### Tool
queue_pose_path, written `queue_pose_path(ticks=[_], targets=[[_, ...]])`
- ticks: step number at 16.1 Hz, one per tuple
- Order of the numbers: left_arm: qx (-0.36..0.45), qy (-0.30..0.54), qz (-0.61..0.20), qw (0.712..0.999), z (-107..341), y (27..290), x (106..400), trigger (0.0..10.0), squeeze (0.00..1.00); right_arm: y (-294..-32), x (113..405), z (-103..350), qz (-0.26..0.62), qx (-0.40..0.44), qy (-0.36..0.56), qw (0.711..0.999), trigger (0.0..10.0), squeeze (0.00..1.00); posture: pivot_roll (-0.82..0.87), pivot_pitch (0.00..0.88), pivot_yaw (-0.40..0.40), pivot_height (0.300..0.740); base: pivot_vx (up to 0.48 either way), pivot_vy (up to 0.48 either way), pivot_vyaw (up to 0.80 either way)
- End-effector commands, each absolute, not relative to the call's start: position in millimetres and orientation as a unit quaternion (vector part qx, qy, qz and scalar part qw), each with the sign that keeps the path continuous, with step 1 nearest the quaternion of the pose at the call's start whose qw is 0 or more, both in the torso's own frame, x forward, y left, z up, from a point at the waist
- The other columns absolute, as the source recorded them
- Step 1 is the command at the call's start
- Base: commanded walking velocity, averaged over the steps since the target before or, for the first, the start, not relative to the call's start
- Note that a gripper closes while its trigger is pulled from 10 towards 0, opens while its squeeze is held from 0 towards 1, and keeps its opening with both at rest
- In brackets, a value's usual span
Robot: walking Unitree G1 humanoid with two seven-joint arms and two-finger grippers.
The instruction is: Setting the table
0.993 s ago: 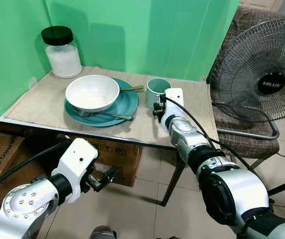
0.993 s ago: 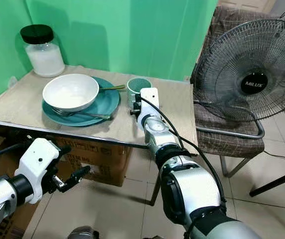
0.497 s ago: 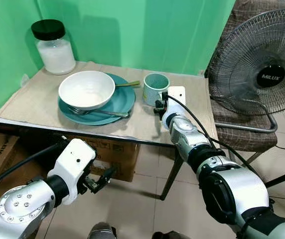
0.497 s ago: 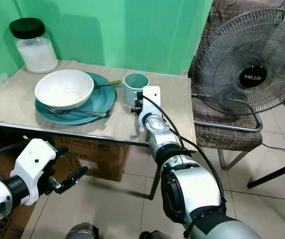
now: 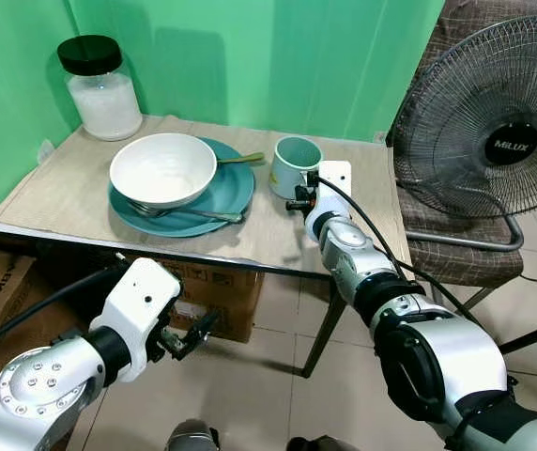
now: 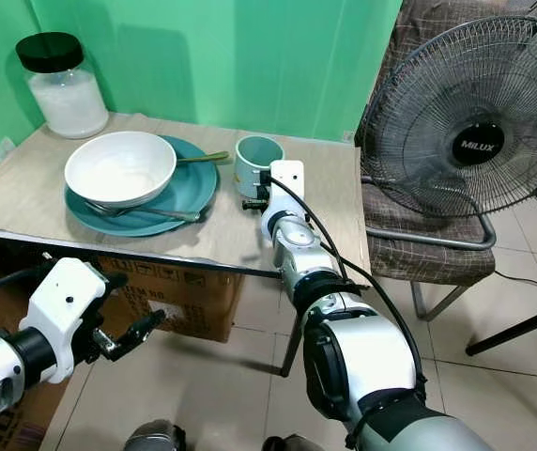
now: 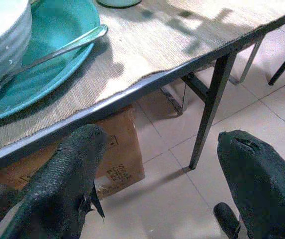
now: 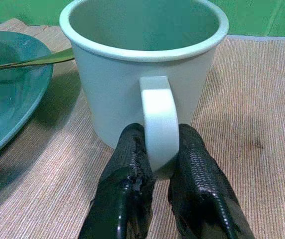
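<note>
A pale green mug (image 5: 293, 165) stands on the table's woven mat (image 5: 81, 193), right of a teal plate (image 5: 222, 199). On that plate sit a white bowl (image 5: 162, 169), a fork (image 5: 193, 215) at its front and a spoon (image 5: 242, 160) at its back. My right gripper (image 8: 157, 172) is shut on the mug's handle (image 8: 158, 124), its fingers (image 8: 125, 189) pinching it from both sides; the mug looks slightly tilted. My left gripper (image 7: 157, 164) hangs open in front of the table's front edge, over the floor.
A glass jar with a black lid (image 5: 101, 86) stands at the table's back left. A large fan (image 5: 494, 122) sits on a chair right of the table. A cardboard box (image 5: 217, 301) lies under the table. Green walls close the back and left.
The camera has barely shifted. My right gripper has stayed on the mug's handle. The left arm hangs much as before.
</note>
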State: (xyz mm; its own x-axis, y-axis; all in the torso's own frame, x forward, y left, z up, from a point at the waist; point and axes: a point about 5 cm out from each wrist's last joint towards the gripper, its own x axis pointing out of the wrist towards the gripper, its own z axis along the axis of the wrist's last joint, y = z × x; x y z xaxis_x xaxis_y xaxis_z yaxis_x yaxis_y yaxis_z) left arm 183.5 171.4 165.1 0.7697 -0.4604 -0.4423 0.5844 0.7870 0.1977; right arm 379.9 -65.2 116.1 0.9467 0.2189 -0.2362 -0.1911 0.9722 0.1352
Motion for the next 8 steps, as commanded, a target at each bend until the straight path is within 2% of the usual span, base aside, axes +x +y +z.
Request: queue_pose_path(ticks=[1,5,8], targets=[[0.169,0.188,-0.28,0.926,164,172,186,10.0,0.0,-66,386,128,0.109,0.056,0.107,0.987,0.0,0.0,0.32,0.064,-0.09,0.74,0.0,0.0,0.0],[0.163,0.175,-0.269,0.933,163,169,195,10.0,0.0,-78,391,142,0.137,0.059,0.06,0.987,0.0,0.0,0.29,0.003,-0.086,0.74,0.0,0.0,0.0],[0.152,0.152,-0.272,0.938,161,159,209,10.0,0.0,-115,388,151,0.15,0.064,-0.005,0.987,0.0,0.0,0.24,0.0,-0.049,0.74,0.0,0.0,0.0]])
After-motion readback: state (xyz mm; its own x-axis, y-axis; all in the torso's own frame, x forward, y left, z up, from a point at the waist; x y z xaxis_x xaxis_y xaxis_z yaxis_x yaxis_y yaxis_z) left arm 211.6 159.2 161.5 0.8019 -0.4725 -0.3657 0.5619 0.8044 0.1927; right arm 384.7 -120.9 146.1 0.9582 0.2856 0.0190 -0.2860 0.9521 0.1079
